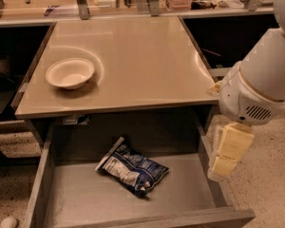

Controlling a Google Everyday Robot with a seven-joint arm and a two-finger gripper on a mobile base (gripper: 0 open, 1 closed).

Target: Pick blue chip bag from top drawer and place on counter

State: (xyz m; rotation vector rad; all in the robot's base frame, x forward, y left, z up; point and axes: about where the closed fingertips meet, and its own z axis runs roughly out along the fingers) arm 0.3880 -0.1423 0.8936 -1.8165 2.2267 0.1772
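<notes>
The blue chip bag (133, 167) lies flat on the floor of the open top drawer (76, 203), a little left of the drawer's middle, with its white panel towards the left. The beige-tan counter (133, 61) is above the drawer. My gripper (226, 155) hangs from the white arm (261, 87) at the right, above the drawer's right wall. It is to the right of the bag and apart from it, and holds nothing that I can see.
A white round bowl (70, 73) sits on the counter's left side. A wooden bench with metal posts (80, 1) and clutter runs along the back. Speckled floor (270, 175) lies to the right of the drawer.
</notes>
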